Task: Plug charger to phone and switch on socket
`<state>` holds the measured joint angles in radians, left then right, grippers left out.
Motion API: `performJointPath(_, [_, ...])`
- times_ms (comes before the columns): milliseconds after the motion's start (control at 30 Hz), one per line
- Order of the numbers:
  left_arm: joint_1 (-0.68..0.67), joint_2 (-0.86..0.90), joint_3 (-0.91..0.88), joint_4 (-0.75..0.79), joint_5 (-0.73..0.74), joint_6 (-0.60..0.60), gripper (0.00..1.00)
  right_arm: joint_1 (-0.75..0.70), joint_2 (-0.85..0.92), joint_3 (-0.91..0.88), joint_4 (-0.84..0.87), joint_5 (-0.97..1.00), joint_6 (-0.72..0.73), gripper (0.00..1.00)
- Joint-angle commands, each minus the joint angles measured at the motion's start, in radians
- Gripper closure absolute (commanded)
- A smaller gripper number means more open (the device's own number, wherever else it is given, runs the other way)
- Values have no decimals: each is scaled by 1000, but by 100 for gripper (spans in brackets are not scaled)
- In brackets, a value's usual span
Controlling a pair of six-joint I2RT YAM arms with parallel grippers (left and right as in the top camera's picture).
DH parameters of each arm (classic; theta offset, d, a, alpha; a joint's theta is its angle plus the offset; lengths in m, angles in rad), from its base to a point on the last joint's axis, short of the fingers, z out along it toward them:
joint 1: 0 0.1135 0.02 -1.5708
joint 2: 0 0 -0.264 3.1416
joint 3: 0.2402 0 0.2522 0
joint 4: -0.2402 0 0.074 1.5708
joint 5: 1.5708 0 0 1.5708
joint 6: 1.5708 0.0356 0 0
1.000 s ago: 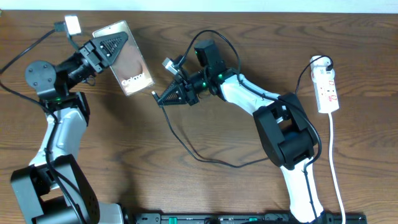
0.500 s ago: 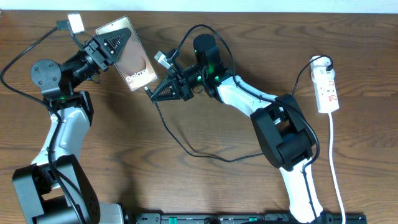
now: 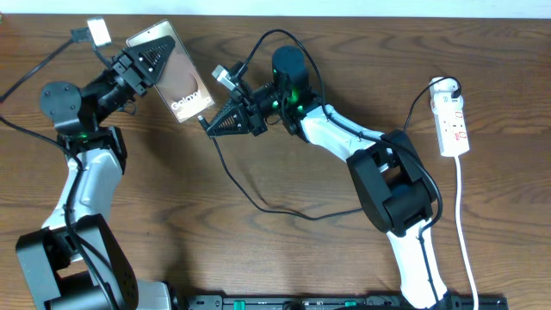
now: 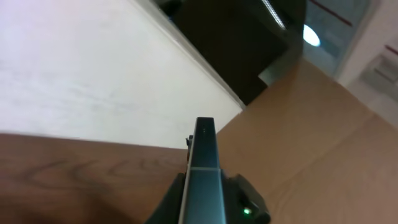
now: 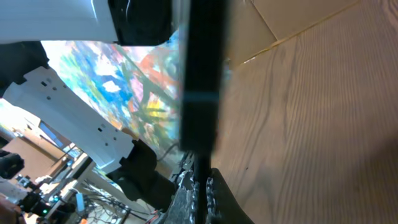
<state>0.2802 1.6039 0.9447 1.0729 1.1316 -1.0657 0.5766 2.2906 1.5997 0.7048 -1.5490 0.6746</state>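
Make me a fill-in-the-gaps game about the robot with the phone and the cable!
The left fingers hold the ____.
The right fingers grip the thin black ____.
The socket with red marks is coloured ____.
Missing words: phone; charger; white.

Phone (image 4: 204, 163) edge-on, upright — clamped in left pincer (image 4: 208, 204); white surface (image 4: 81, 74) behind, wood table (image 4: 74, 177) below.

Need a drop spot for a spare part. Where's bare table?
Free: table between left arm and charger loop, lower centre; also between right arm and socket, upper right. Crowded: top centre, around phone and right end effector.
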Motion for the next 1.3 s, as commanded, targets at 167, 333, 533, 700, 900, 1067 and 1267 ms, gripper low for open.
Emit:
performJointPath(167, [5, -3, 24, -100, -90, 6, 93, 0, -5, 3, 12, -13, 70, 99])
performJointPath(333, [5, -3, 24, -100, -87, 6, 93, 0, -5, 3, 18, -12, 73, 99])
performJointPath(533, [5, -3, 24, -100, -58, 6, 93, -5, -5, 3, 18, -10, 73, 99])
performJointPath(700, [5, -3, 24, -100, -40, 7, 92, -10, -5, 3, 18, -2, 73, 99])
performJointPath(900, [5, -3, 24, -99, -5, 6, 93, -10, -5, 3, 18, 5, 73, 99])
performJointPath(1067, [4, -3, 24, -99, 5, -6, 93, -10, -5, 3, 18, 13, 73, 99])
performJointPath(1267, [-1, -3, 24, -99, 5, -27, 93, -10, -5, 3, 18, 25, 73, 99])
